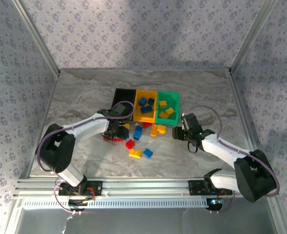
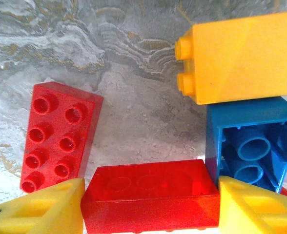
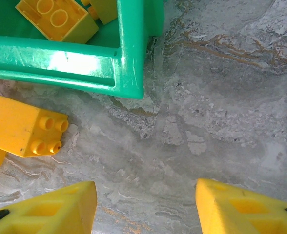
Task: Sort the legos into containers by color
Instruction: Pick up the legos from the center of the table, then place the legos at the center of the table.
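Grey-and-tan marbled counter [image 1: 85, 92], walls [image 1: 133, 29] papered in lilac floral print, black plastic bin [image 1: 123, 97], yellow-orange plastic bin [image 1: 144, 93], green plastic bin [image 1: 174, 97], red studded plastic brick [image 2: 60, 136], blue hollow-bottomed plastic brick [image 2: 253, 146], yellow studded plastic brick [image 2: 241, 58], left claw [image 2: 151, 209] and right claw [image 3: 146, 204] tipped in yellow.

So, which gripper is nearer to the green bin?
Right. The right gripper hangs just off the green bin's near corner; the left gripper is farther away, at a red brick in front of the black bin.

Three bins [image 1: 124, 97] stand side by side on the surface [image 1: 75, 97]; bricks [image 1: 146, 108] lie in the middle and right ones; loose bricks [image 1: 135, 153] lie just before them, between left claw [image 1: 115, 134] and right claw [image 1: 177, 132].
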Controlling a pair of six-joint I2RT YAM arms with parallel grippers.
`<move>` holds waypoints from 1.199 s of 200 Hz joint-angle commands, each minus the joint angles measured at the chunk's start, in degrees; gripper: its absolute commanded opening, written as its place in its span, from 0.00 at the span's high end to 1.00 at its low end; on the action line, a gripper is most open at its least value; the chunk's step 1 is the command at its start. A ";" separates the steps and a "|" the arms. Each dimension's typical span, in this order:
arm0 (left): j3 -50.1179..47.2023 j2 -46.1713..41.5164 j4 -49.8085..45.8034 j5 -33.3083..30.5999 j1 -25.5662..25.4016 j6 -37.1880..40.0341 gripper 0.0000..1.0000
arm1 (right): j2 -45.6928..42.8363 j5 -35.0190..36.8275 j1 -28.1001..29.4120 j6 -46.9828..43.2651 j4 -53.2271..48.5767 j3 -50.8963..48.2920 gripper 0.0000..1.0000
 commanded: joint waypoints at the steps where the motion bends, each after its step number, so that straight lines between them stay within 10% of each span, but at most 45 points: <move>1: 0.29 -4.87 -1.63 -1.05 -0.36 0.09 0.40 | -1.04 0.06 -0.24 -0.21 -0.23 -0.11 0.42; 92: 18.01 1.01 -6.16 -1.84 2.94 5.60 0.39 | -2.30 0.40 -0.32 -0.03 -0.26 -0.68 0.42; 240: -0.77 -0.59 0.83 1.15 -1.37 1.91 0.31 | -2.35 0.20 -0.50 0.06 -0.02 -0.88 0.42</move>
